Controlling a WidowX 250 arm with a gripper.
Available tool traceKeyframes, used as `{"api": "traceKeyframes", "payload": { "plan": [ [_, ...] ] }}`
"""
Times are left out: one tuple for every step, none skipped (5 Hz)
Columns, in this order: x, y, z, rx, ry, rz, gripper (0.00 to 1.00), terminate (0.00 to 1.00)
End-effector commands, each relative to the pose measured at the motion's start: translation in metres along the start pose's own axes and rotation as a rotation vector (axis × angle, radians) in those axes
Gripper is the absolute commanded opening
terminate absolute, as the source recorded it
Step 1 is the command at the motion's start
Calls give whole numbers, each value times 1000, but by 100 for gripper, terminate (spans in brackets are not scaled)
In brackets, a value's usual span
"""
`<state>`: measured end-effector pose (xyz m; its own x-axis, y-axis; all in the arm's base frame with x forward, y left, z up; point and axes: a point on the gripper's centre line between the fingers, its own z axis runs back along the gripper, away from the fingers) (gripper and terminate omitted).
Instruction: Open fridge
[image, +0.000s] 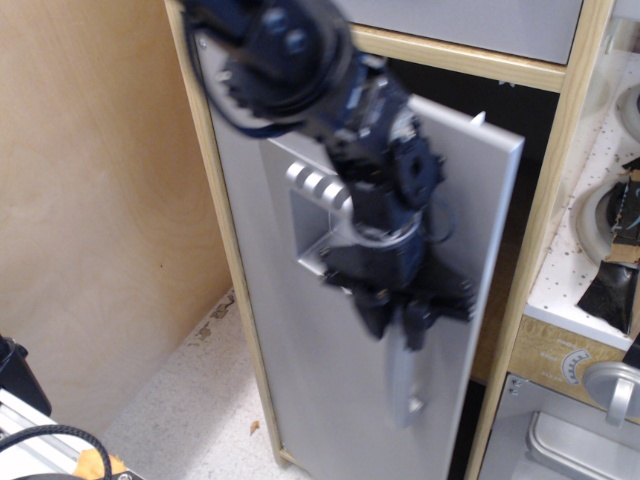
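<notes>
The fridge (300, 400) is a tall light-wood cabinet with a large silver-grey door. The door stands partly open, swung out on its left hinge, with a dark gap along its right and top edges. The dispenser panel (315, 215) with its round buttons shows at the door's upper middle. The curved silver handle (403, 380) runs down the door's right side. My black gripper (395, 322) is shut on the handle's upper part; the arm is motion-blurred and covers much of the door's top.
A plywood wall (100, 200) stands on the left. A speckled white floor (190, 400) lies below. At the right are a toy counter with round stove burners and an oven door with a horizontal handle (610, 385). A short grey panel (470, 25) sits above the fridge.
</notes>
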<state>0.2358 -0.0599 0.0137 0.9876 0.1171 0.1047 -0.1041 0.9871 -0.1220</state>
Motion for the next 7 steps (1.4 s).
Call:
{"api": "traceKeyframes", "payload": {
  "plan": [
    [-59,-9,30,-18,16,51,100,0],
    [-78,-30,31,-27,38,96,100,0],
    [-70,-52,26,-36,34,18,100,0],
    [-46,-76,23,-61,36,-63,100,0],
    [-14,-105,16,-79,7,-128,100,0],
    [14,-123,19,-96,-39,-175,100,0],
    [37,-131,27,-87,-73,-224,100,0]
  ]
}}
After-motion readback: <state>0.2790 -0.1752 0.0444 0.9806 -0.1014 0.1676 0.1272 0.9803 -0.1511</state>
